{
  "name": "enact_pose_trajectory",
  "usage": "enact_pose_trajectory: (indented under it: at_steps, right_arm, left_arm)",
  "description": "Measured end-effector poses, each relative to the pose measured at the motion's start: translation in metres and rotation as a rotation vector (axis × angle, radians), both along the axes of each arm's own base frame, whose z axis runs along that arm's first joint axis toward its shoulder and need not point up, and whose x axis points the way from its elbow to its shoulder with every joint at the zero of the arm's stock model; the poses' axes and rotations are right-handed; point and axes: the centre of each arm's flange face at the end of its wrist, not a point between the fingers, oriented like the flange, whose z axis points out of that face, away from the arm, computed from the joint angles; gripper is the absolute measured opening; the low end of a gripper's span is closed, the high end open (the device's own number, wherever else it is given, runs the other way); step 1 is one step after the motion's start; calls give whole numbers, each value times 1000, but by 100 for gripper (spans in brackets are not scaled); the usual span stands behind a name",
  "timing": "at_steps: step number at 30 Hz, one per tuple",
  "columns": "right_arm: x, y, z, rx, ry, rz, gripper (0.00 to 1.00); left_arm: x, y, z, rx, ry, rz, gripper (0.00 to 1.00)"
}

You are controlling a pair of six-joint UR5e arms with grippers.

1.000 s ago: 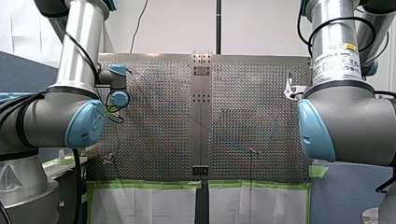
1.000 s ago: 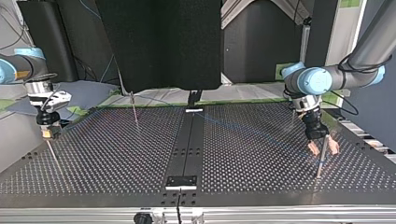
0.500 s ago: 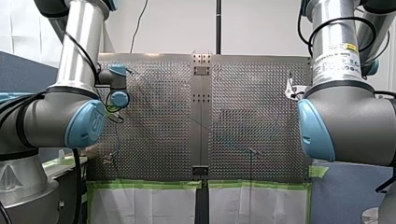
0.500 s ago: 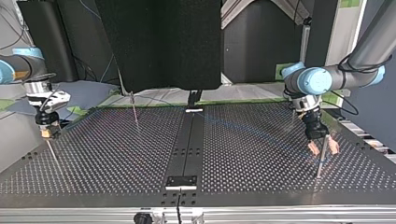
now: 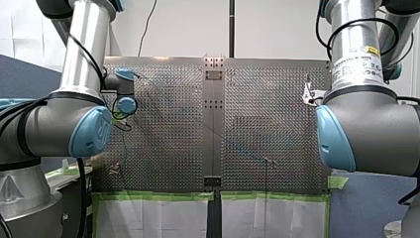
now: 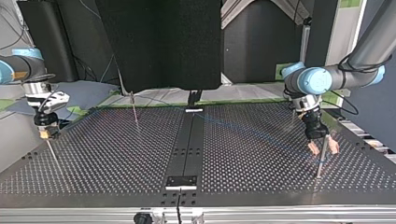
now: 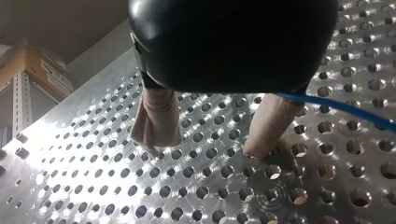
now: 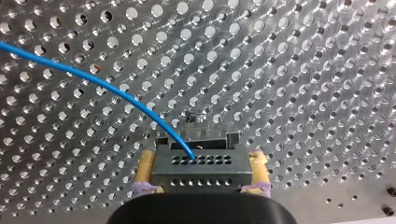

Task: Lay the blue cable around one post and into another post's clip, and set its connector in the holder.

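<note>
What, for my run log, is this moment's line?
right gripper: shut on connector | left gripper: open | blue cable: trails from connector

- A silvery perforated metal table [image 5: 163, 129] has a dark flat strip [image 6: 187, 149] down its middle.
- Green tape [image 5: 153, 196] lines the table's near edge in the front view, with white sheets [image 5: 148, 218] below it.
- A large black panel [image 6: 159, 42] stands past the table's far edge in the top view.
- A brown cardboard box [image 7: 44, 72] sits beyond the table's edge.

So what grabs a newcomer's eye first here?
The thin blue cable arcing over the perforated metal table into a grey metal connector block, clamped by my right gripper between yellow-padded fingers. Then my left gripper, beige fingers spread open over the table, the cable passing beside one.
</note>
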Motion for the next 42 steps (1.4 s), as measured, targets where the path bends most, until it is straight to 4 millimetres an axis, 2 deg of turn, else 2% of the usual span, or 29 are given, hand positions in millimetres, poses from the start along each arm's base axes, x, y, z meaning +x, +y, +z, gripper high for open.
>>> enact_pose_trajectory:
  at_steps: [42]
  right_arm:
    - [0,-3,-3,-26,21,25,0]
  left_arm:
    - [0,1,0,0,-1,2,100]
